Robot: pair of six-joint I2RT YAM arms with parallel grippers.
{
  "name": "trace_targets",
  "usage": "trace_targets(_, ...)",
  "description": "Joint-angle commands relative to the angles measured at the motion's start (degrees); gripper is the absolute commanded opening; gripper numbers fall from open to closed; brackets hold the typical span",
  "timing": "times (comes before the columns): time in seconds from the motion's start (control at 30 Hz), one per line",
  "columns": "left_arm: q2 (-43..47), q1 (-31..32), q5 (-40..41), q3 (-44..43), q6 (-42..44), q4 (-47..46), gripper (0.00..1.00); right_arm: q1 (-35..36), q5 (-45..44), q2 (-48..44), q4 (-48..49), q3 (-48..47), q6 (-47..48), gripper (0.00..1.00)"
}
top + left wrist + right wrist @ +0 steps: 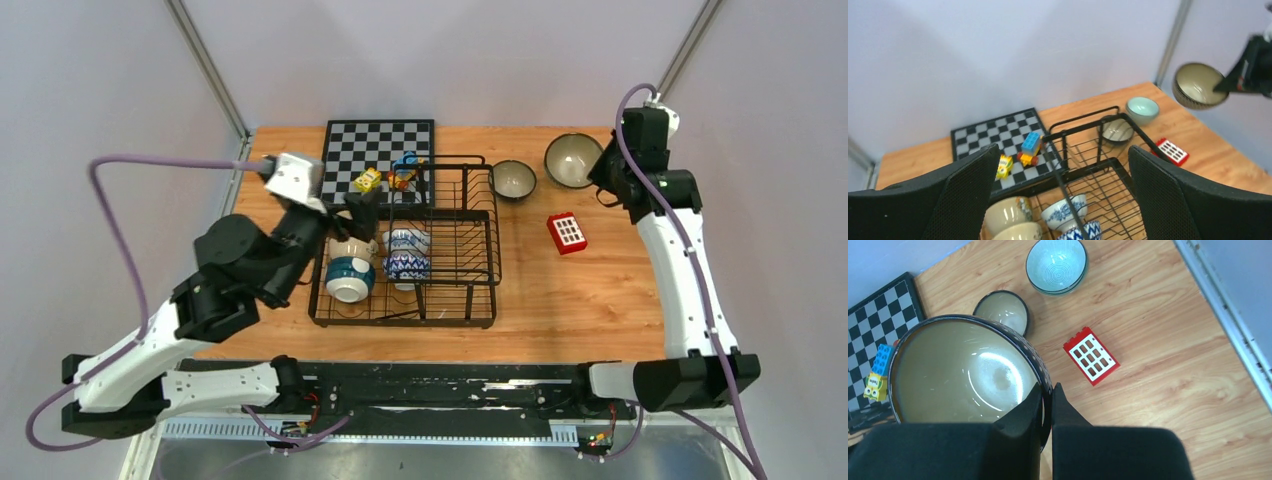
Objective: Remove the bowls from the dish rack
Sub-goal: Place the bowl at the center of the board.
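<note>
The black wire dish rack [470,255] sits mid-table. In its left half are two beige bowls [352,247], a blue-banded bowl [350,279] and two blue-and-white patterned bowls [408,264]. My left gripper [357,214] is open and empty above the rack's left end; its view shows the beige bowls [1007,215] and a patterned bowl [1064,211] between the fingers. My right gripper [1047,387] is shut on the rim of a dark speckled bowl [965,372], held above the table at the far right [573,160]. A mint bowl [1056,264] and a small dark bowl [1002,313] rest on the table below.
A black-and-white chessboard [380,145] lies behind the rack with small toy blocks [368,180] on it. A red block [567,232] lies on the wood right of the rack. Frame posts stand at the back corners.
</note>
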State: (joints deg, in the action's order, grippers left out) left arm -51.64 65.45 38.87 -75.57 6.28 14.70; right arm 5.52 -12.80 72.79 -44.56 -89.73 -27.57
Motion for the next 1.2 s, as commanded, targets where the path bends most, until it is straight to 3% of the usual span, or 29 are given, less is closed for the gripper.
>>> trace_targets(0.0, 4.4, -2.3, 12.4, 4.1, -10.2, 4.4, 1.00, -1.7, 2.9, 2.3, 11.1, 2.6, -7.6, 0.00)
trace_targets(0.27, 14.1, -8.0, 16.0, 15.3, -17.1, 12.1, 1.00, -2.5, 2.2, 14.9, 14.3, -0.2, -11.5, 0.00)
trace_targets(0.7, 15.3, -16.9, 7.2, 24.4, -25.5, 16.9, 1.00, -2.4, 5.0, 27.3, 14.9, -7.1, -14.1, 0.00)
trace_targets(1.17, 16.1, -17.8, 5.0, 27.8, -26.6, 17.3, 1.00, -0.3, 8.6, 35.4, 15.2, -9.8, -16.4, 0.00)
